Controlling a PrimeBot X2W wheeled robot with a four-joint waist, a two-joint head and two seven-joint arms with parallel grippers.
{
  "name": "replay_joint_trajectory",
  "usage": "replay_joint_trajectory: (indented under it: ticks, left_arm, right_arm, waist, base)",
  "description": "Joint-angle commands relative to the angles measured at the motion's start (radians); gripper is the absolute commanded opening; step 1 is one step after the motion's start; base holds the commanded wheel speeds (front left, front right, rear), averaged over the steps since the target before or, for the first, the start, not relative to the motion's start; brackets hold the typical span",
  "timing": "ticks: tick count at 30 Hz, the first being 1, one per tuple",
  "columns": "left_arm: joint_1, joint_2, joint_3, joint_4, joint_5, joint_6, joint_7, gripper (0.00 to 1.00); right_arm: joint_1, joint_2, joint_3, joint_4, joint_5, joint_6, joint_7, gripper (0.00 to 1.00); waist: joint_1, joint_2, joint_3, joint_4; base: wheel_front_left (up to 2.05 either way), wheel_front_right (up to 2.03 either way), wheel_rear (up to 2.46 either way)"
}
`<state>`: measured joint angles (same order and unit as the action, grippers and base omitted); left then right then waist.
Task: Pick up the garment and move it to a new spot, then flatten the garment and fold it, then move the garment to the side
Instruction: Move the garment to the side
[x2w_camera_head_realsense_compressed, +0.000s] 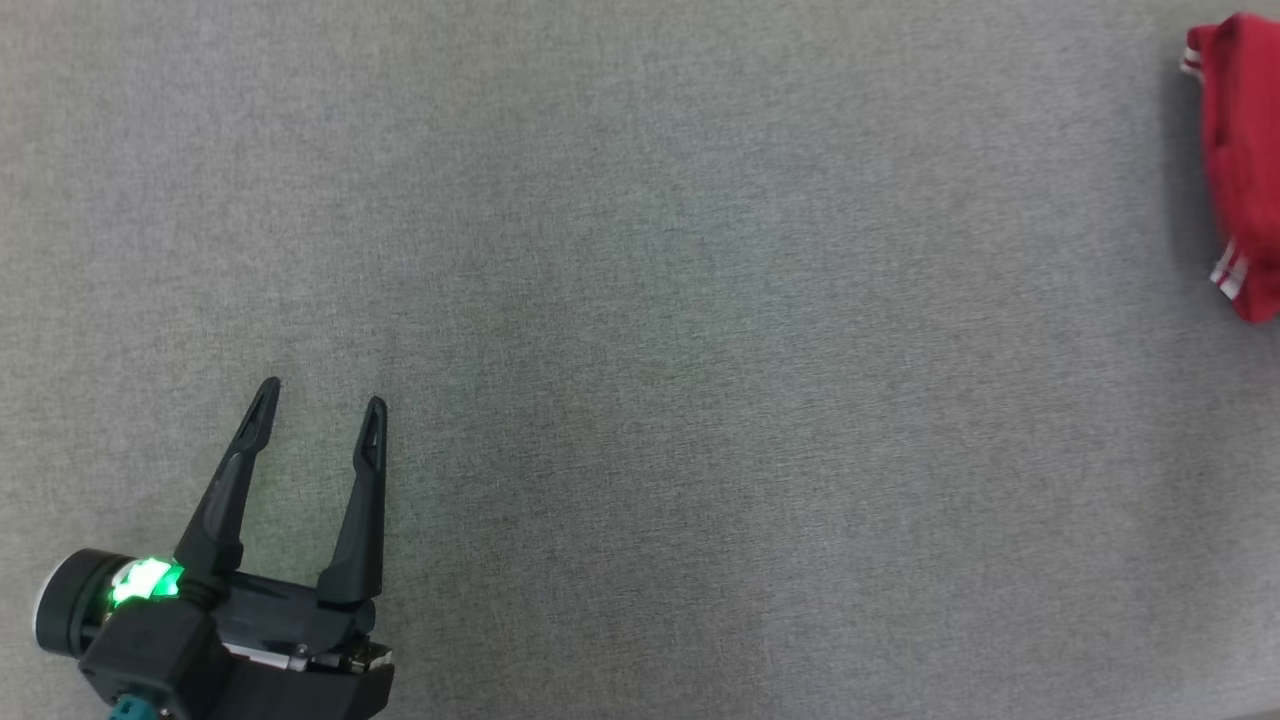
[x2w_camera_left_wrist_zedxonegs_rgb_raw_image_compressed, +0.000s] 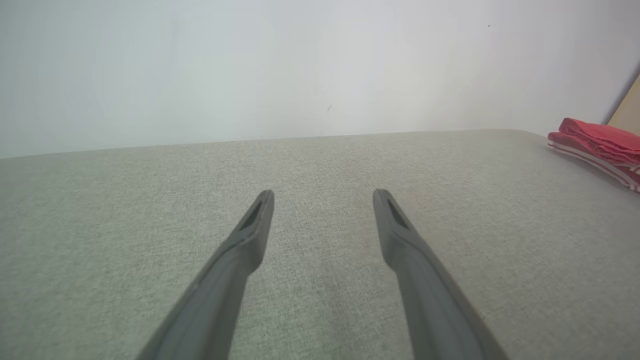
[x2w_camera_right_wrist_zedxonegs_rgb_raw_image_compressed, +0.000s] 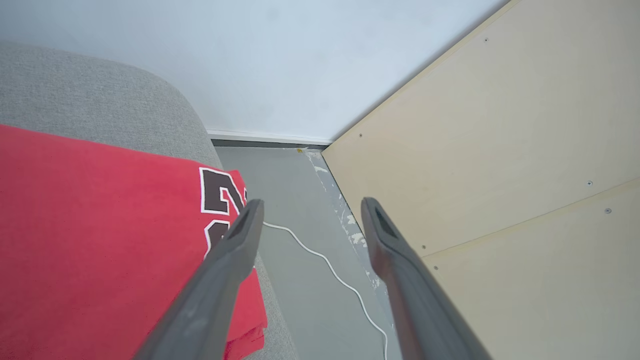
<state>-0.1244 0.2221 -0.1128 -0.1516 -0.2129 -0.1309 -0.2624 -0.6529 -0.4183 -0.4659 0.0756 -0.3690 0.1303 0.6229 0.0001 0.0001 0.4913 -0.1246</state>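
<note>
The garment (x2w_camera_head_realsense_compressed: 1243, 160) is red with white stripes at its hems and lies folded at the far right edge of the grey surface (x2w_camera_head_realsense_compressed: 640, 330). In the left wrist view the garment (x2w_camera_left_wrist_zedxonegs_rgb_raw_image_compressed: 600, 142) sits far off to the right. The right wrist view shows the garment (x2w_camera_right_wrist_zedxonegs_rgb_raw_image_compressed: 100, 240) from close up, with dark white-edged print on it, near the surface's corner. My right gripper (x2w_camera_right_wrist_zedxonegs_rgb_raw_image_compressed: 310, 207) is open above that corner, nothing between its fingers. My left gripper (x2w_camera_head_realsense_compressed: 325, 395) is open and empty at the lower left, far from the garment; its fingers (x2w_camera_left_wrist_zedxonegs_rgb_raw_image_compressed: 250, 235) hover over bare fabric.
Past the surface's right edge is a grey floor (x2w_camera_right_wrist_zedxonegs_rgb_raw_image_compressed: 295, 270) with a white cable (x2w_camera_right_wrist_zedxonegs_rgb_raw_image_compressed: 330, 265) across it, and a pale wooden panel (x2w_camera_right_wrist_zedxonegs_rgb_raw_image_compressed: 500, 175) stands beyond. A white wall (x2w_camera_left_wrist_zedxonegs_rgb_raw_image_compressed: 300, 65) runs behind the surface.
</note>
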Motion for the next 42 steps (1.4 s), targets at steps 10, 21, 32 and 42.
replay_joint_trajectory:
  ticks: [10,21,32,42]
  left_arm:
    - [0.038,-0.039,0.054,-0.028,-0.045,0.001,-0.003,1.0]
    - [0.13,-0.126,0.134,0.033,-0.068,0.002,-0.003,1.0]
    - [0.211,-0.169,0.215,0.156,-0.078,0.002,-0.003,1.0]
    - [0.254,-0.172,0.231,0.228,-0.056,0.012,-0.003,1.0]
  right_arm:
    - [0.102,0.139,0.054,-0.082,0.083,0.0,-0.088,1.0]
    - [0.325,0.237,0.233,-0.123,0.285,0.0,-0.445,1.0]
    - [0.517,0.165,0.415,-0.026,0.502,0.0,-0.673,1.0]
    - [0.615,0.231,0.507,0.067,0.561,0.0,-0.799,1.0]
  waist:
    - [-0.0001,-0.0001,-0.111,-0.029]
    - [-0.0001,-0.0001,-0.291,-0.032]
    - [-0.0001,-0.0001,-0.453,0.046]
    - [-0.0001,-0.0001,-0.516,0.124]
  base:
    - [0.0,0.0,0.0]
    - [0.0,0.0,0.0]
    - [0.0,0.0,0.0]
    - [0.0,0.0,0.0]
